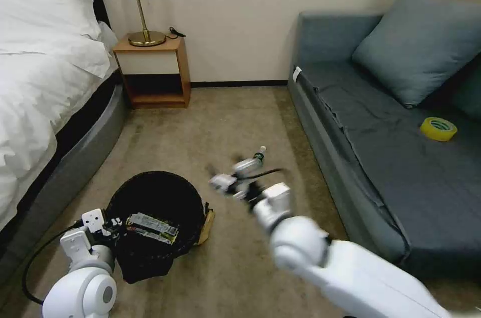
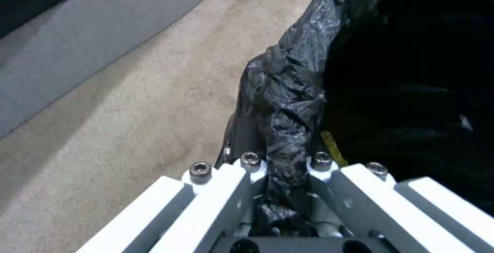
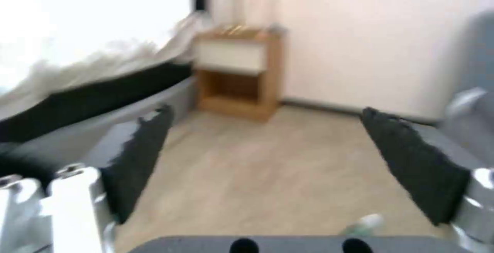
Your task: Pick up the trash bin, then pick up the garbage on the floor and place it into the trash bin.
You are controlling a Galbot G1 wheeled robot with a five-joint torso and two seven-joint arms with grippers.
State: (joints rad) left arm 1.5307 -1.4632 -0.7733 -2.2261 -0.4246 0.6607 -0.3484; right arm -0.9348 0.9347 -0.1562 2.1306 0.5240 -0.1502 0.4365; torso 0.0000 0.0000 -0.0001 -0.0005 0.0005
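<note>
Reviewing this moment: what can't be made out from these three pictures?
- Head view: the right gripper is motion-blurred in front of the clear bottle, so contact between them can't be judged.
- Head view: the brown piece beside the trash bin is mostly hidden by the bin.
- Left wrist view: the left gripper clamps the bin's black bag; the bin's inside is too dark to read.
- Right wrist view: the bottle's lower body is cut off by the gripper body.
</note>
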